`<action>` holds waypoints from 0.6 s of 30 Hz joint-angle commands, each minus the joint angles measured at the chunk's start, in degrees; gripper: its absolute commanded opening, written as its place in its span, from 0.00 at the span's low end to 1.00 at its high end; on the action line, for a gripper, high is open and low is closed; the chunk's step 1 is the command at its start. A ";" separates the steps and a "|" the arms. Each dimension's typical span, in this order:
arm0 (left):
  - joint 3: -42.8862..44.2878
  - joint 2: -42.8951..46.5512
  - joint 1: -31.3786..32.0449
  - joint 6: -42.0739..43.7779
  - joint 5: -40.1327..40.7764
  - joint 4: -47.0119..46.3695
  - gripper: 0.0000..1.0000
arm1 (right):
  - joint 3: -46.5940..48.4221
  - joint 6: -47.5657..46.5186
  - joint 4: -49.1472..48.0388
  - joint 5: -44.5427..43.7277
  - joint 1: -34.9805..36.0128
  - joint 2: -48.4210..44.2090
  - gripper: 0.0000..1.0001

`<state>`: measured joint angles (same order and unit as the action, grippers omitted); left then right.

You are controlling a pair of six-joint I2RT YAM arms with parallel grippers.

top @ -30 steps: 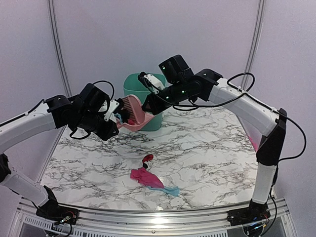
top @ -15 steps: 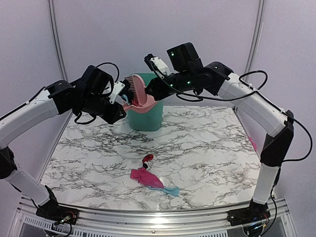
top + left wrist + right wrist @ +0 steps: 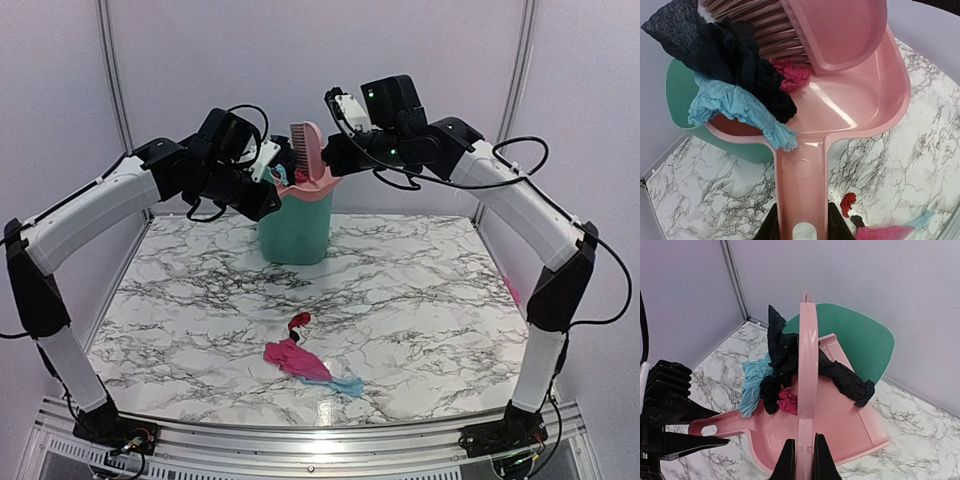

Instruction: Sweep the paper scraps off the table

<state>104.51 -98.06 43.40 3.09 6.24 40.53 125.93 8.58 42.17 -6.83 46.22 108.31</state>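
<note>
My left gripper (image 3: 262,180) is shut on the handle of the pink dustpan (image 3: 850,115), held over the green bin (image 3: 295,225). My right gripper (image 3: 335,152) is shut on the pink brush (image 3: 807,365), whose bristles rest on the pan. Black (image 3: 735,60), light blue (image 3: 735,107) and magenta scraps (image 3: 792,75) lie in the pan over the bin; they also show in the right wrist view (image 3: 782,365). More paper scraps lie on the table (image 3: 420,300): a magenta one (image 3: 290,358), a light blue one (image 3: 347,385), a small red and a black one (image 3: 298,322).
The green bin stands at the back middle of the table against the wall. Metal rail (image 3: 300,440) runs along the front edge. Both arms reach over the back half of the table.
Both arms have risen and moved back toward the wall. The dustpan and brush went from beside the bin to above its mouth.
</note>
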 commanded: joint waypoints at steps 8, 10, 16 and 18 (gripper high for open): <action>14.41 -9.24 -4.59 -1.63 -7.95 -4.58 0.00 | 6.48 -1.45 -5.55 -2.55 -4.33 5.80 0.00; 15.67 -10.39 -5.31 -2.65 -8.99 -4.65 0.00 | 7.47 -1.50 -6.22 -2.82 -4.61 6.77 0.00; 18.01 -13.09 -7.21 -7.32 -12.31 -4.74 0.00 | 7.65 -2.30 -10.28 -2.72 -4.80 7.63 0.00; 18.26 -13.65 -7.56 -8.52 -12.79 -4.76 0.00 | 7.86 -2.50 -11.02 -3.10 -4.90 7.87 0.00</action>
<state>120.20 -110.98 36.73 -1.76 -3.46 39.27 131.68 7.11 33.98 -8.32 41.95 115.20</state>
